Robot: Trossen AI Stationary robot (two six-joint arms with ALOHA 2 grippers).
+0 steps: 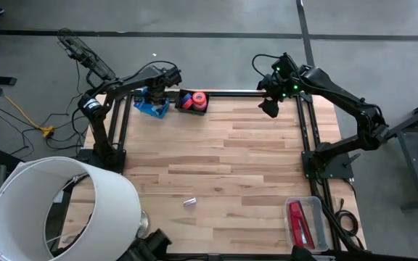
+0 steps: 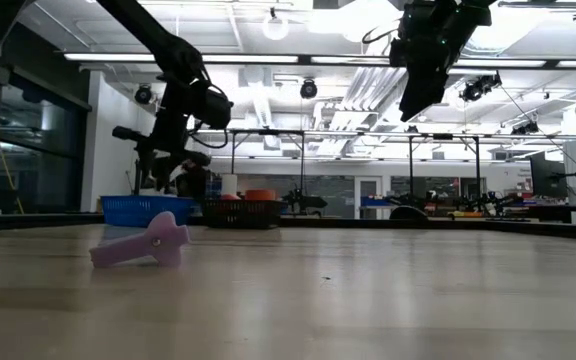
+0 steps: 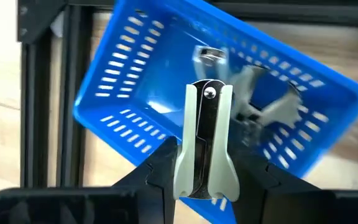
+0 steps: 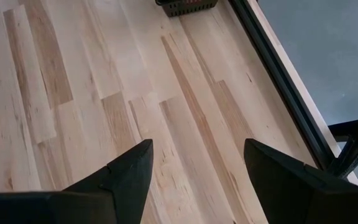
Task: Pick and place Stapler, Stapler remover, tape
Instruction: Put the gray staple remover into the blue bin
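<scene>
Left wrist view first: I've got a staple remover [image 3: 205, 144] pinched between my left gripper [image 3: 205, 186] fingers [image 3: 160, 168], jaws nearly closed on its pale flared handle end, with the silvery riveted end pointing away from me. It hangs right over the blue basket [image 3: 129, 74], and a couple more pale, silvery remover pieces [image 3: 272, 109] are lying inside that basket already, a bit blurred.

Using the blue basket [image 1: 151, 106] as my landmark: in the high view it sits at the far edge of the wooden table [image 1: 223, 167], with my left gripper [image 1: 154, 93] directly above it. Just beside it, toward my right arm, is a dark basket [image 1: 192, 101] with red and orange tape rolls [image 1: 198, 98] in it. Further along that same far edge, well apart from the blue basket, my right gripper [image 1: 271, 106] hangs in the air with its jaws partly spread and nothing between them; its wrist view only shows bare table between the fingers [image 4: 129, 171].

The red stapler [image 1: 298, 221] is about as far from the blue basket as it gets, lying in a clear tray [image 1: 318, 217] at the near corner on my right arm's side. One small silvery piece [image 1: 189, 202] lies loose on the table, toward the near edge, well apart from the basket.

In the low view, a pale purple remover-shaped thing [image 2: 143, 243] lies on the table in front of the blue basket [image 2: 138, 209].
</scene>
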